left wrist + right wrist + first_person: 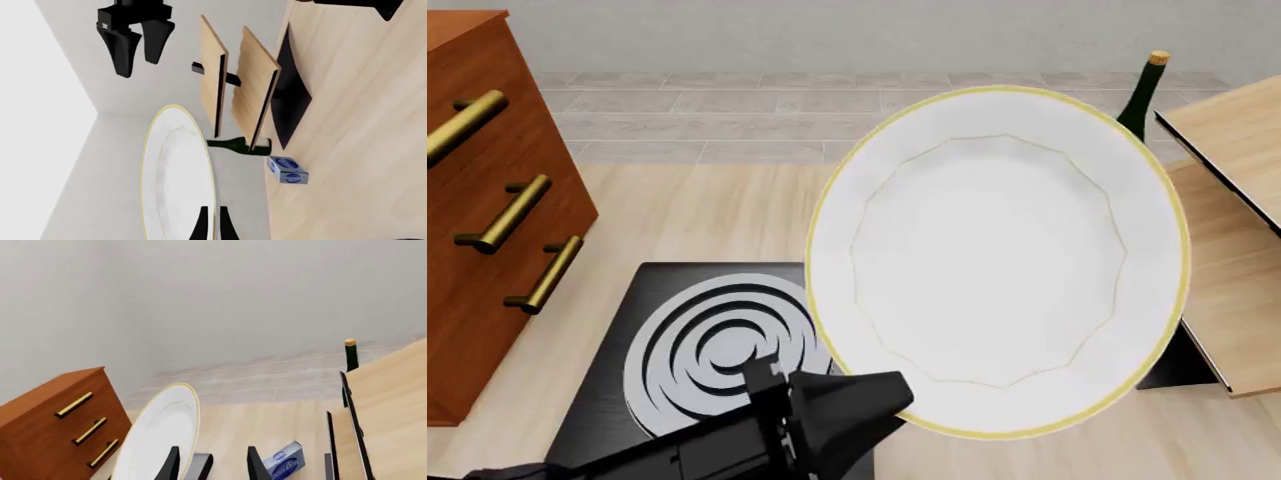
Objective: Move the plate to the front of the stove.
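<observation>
One big plate (1001,260) fills most of the front view, lifted off the table and tipped with its face toward the camera, covering the right side of the stove (601,400) and part of its ringed burner (714,345). The brown drawer cabinet (494,200) on the left is cut off by the frame. The wooden panels (1241,200) on the right are partly hidden behind the plate, and so is the black mat (290,100). The left gripper (213,227) is pinched on the plate's lower rim, one finger on each face. The right gripper (138,65) hangs clear of the plate, fingers apart; the front view doesn't show it at all. Only the green bottle's (1138,95) neck peeks over the rim. A small blue box (288,171) lies near the bottle; its print is unreadable.
</observation>
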`<action>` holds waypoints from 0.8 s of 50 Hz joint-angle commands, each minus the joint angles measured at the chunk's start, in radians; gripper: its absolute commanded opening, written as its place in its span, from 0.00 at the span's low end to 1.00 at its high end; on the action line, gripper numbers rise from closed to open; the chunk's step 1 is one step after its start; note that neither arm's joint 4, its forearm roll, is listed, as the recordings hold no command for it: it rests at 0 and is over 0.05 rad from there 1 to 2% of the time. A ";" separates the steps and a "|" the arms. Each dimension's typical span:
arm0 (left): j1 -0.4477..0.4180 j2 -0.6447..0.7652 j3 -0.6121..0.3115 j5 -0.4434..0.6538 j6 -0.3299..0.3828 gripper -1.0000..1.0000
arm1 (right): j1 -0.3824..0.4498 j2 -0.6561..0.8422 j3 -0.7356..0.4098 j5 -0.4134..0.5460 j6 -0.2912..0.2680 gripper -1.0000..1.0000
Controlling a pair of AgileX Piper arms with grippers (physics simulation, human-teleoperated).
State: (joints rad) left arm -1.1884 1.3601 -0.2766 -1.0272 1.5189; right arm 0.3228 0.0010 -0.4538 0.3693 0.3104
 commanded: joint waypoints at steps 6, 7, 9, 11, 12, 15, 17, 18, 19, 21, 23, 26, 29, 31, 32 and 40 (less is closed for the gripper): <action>-0.011 -0.007 0.000 -0.025 0.010 0.00 | 0.047 0.002 0.064 -0.038 0.084 1.00; -0.011 -0.008 0.001 -0.024 0.009 0.00 | 0.047 0.002 0.064 -0.038 0.084 1.00; -0.011 -0.008 0.004 -0.027 0.010 0.00 | 0.062 0.023 0.082 -0.071 0.094 1.00; -0.012 -0.008 0.005 -0.029 0.009 0.00 | 0.067 0.037 0.091 -0.091 0.105 1.00; -0.012 -0.009 0.005 -0.028 0.008 0.00 | 0.070 0.046 0.093 -0.101 0.104 1.00; -0.015 -0.010 0.004 -0.026 0.006 0.00 | 0.080 0.088 0.106 -0.147 0.106 1.00; -0.017 -0.010 0.004 -0.026 0.007 0.00 | 0.085 0.111 0.111 -0.174 0.111 1.00; -0.018 -0.010 0.003 -0.026 0.007 0.00 | 0.089 0.123 0.116 -0.188 0.114 1.00; -0.018 -0.012 0.003 -0.025 0.006 0.00 | 0.090 0.134 0.120 -0.201 0.116 1.00; -0.019 -0.014 0.002 -0.023 0.006 0.00 | 0.096 0.162 0.131 -0.234 0.122 1.00; -0.020 -0.019 0.002 -0.020 0.006 0.00 | 0.101 0.186 0.134 -0.257 0.121 1.00; -0.019 -0.022 0.003 -0.019 0.007 0.00 | 0.113 0.218 0.132 -0.285 0.128 1.00; -0.018 -0.023 0.007 -0.020 0.006 0.00 | 0.134 0.257 0.131 -0.321 0.137 1.00; -0.017 -0.021 0.009 -0.024 0.004 0.00 | 0.147 0.281 0.125 -0.336 0.128 1.00; -0.018 -0.020 0.010 -0.027 0.004 0.00 | 0.151 0.292 0.123 -0.343 0.123 1.00; -0.020 -0.024 0.013 -0.027 0.000 0.00 | 0.181 0.361 0.123 -0.403 0.123 1.00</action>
State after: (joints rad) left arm -1.2060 1.3455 -0.2628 -1.0492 1.5173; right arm 0.4662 0.2720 -0.3345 0.0478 0.4302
